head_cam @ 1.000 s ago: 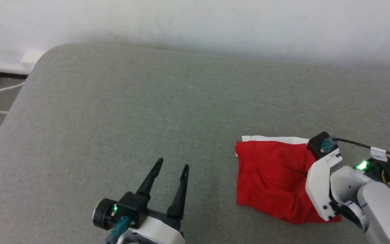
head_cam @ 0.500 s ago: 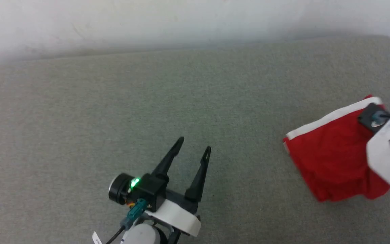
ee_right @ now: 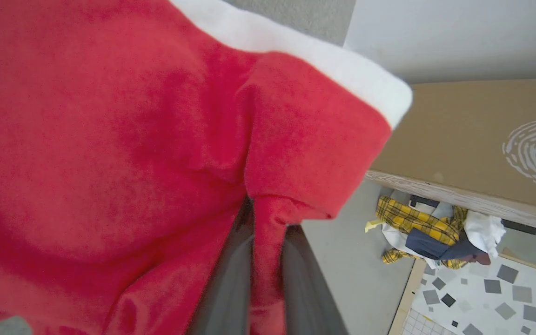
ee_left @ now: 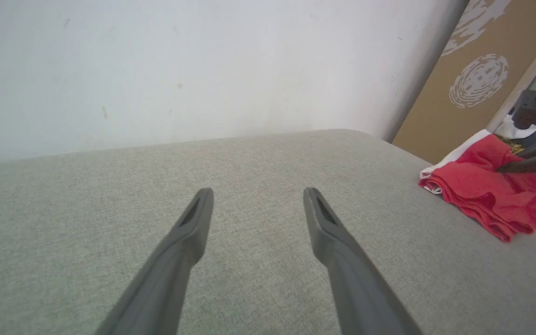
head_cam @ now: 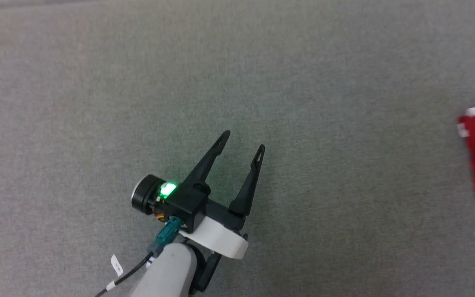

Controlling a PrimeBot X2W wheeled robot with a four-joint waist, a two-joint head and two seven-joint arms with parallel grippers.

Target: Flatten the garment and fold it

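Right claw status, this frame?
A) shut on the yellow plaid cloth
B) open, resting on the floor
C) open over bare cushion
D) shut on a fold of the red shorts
D: in the right wrist view, the right claw has a fold of the red shorts pinched between its fingers, with the fabric draped over their tips.

Grey cushion (head_cam: 97, 82), wall (ee_left: 156, 60), brown board (ee_left: 477, 79)
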